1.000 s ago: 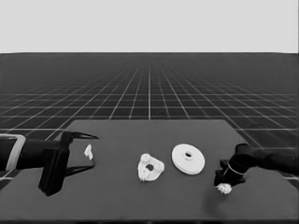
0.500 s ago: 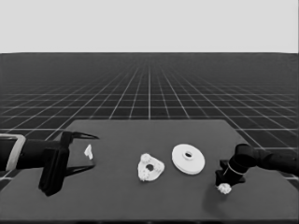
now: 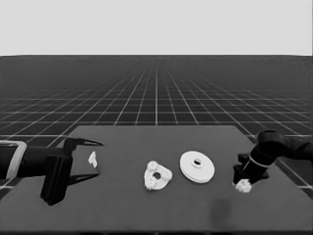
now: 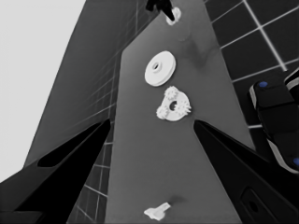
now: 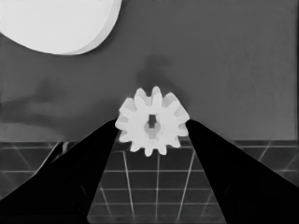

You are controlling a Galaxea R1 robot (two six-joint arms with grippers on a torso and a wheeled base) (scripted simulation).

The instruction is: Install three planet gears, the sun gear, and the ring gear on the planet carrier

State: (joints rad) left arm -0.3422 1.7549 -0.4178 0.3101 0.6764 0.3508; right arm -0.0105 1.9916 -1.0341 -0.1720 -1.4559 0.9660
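- Dark table [image 3: 146, 215]: our right gripper [image 5: 152, 125] clamps the last gear [image 5: 152, 121] at the right edge; it could slip.
- Our left gripper [image 4: 152, 140] waits, jaws apart.

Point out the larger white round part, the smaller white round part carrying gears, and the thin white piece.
Larger white round part [image 3: 196, 167]: head view, upper face.
Smaller white round part [image 3: 157, 176]: head view, flat face.
Thin white piece [image 4: 157, 211]: left wrist view, middle.

Toothed gear [image 5: 152, 122] between right end effector [image 5: 152, 127] fingertips, touching both
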